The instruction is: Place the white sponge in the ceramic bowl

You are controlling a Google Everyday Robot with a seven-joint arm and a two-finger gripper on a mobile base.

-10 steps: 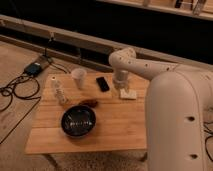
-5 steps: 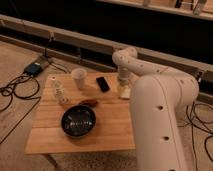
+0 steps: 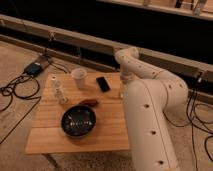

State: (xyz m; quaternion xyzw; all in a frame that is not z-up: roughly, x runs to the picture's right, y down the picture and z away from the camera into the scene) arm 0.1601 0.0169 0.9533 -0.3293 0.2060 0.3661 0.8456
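Observation:
The ceramic bowl, black and glossy, sits on the front middle of the wooden table. My arm rises along the right side, bends at the top and comes down at the table's right edge. The gripper is at its end, low over that edge and well right of and behind the bowl. The white sponge shows only as a small pale sliver beside the gripper. The rest of it is hidden behind my arm.
A white paper cup stands at the back of the table, a clear plastic bottle at the left and a black phone near the gripper. A small brown object lies just behind the bowl. Cables and a power unit cover the floor on the left.
My arm's bulk has swung in front of the table's right side and now covers most of the sponge, which lay in plain view a second ago. The gripper has moved sideways and lower.

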